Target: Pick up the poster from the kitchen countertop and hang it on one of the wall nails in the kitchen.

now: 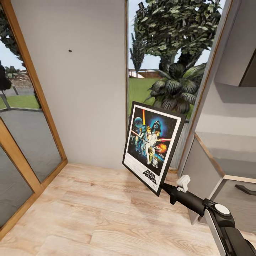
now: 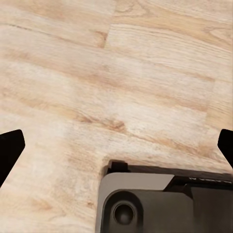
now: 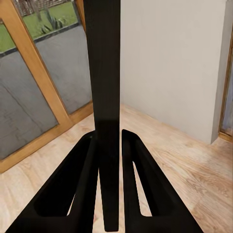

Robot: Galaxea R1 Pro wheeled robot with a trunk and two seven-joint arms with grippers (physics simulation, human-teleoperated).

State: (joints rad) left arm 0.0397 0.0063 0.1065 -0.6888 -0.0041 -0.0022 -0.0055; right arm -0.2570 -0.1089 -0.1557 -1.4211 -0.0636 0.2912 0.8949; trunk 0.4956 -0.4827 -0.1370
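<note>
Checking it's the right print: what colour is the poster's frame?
Black, around a thin white border on the upright rectangular film poster; clearest in the head view.

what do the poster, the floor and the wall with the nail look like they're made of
Poster: seems a glossy printed sheet in a thin, rigid black frame, gripped by the right gripper.
Floor: pale wood planks, with visible grain and knots.
Wall: plain matte pale grey, probably painted plaster.
Wall nail: small dark dot, likely metal.

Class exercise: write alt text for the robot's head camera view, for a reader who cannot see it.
The right gripper holds a framed Star Wars poster by its lower corner, tilted, above a pale wood floor. A tiny wall nail sits high on the grey wall beyond.
</note>
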